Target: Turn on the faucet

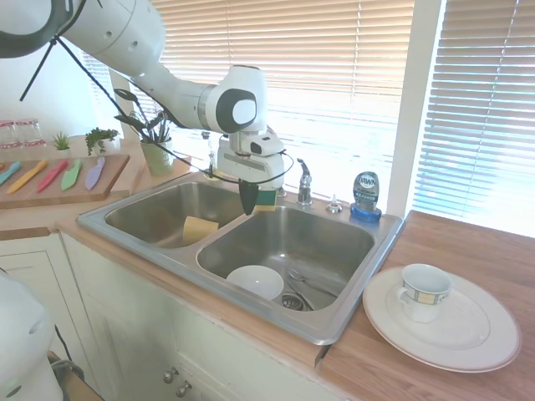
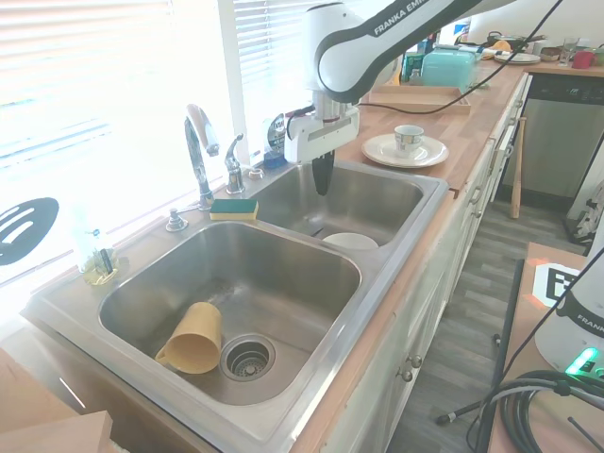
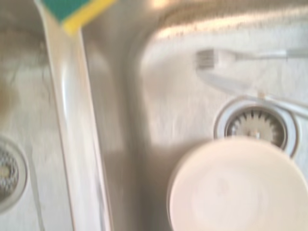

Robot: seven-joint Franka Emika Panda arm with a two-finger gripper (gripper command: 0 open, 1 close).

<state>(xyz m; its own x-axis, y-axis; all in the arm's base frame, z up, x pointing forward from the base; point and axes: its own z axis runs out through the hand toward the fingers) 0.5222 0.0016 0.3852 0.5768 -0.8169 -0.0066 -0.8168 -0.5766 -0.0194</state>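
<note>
The arm (image 1: 180, 92) is built of glossy white, rounded links joined by dark grey bands, with 1 round grey cap on the side of its wrist joint. In the second exterior view, white capitals reading "FRANKA EMI" run along a dark band. Below the wrist sits a white boxy hand carrying a small black camera block. The gripper (image 1: 248, 203) (image 2: 323, 181) ends in dark, tapering fingers. Thin black cables trail along the links and loop beside the hand.

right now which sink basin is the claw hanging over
The basin holding the white bowl and fork, nearest the plate with the mug. The claw hangs above it; the other basin holds only the yellow cup lying on its side.
</note>
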